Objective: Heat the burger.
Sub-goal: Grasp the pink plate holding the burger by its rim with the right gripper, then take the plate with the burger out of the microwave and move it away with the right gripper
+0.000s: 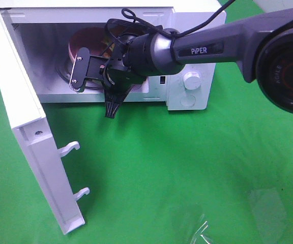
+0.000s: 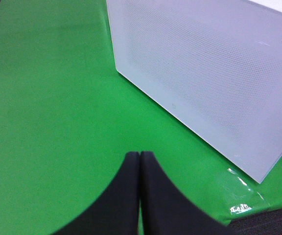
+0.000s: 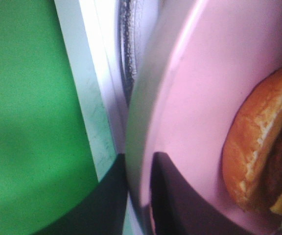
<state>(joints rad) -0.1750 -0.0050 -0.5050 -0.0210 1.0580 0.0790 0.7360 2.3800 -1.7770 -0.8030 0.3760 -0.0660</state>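
The burger [image 3: 258, 147], with its golden-brown bun, lies on a round pink plate [image 3: 199, 73] inside the open white microwave [image 1: 187, 96]. In the high view the plate [image 1: 85, 40] shows in the cavity behind my right wrist, which reaches in through the doorway. My right gripper [image 3: 137, 156] has one finger on each side of the plate's near rim and is shut on it. The left gripper [image 2: 139, 161] is shut and empty, high over the green cloth beside the outer face of the microwave's door [image 2: 204, 73].
The microwave door [image 1: 29, 127] swings out to the left, its two latch hooks [image 1: 70, 148] sticking out. A glass turntable [image 3: 126, 49] lies under the plate. Clear plastic wrap [image 1: 268, 203] lies on the green cloth at the front right.
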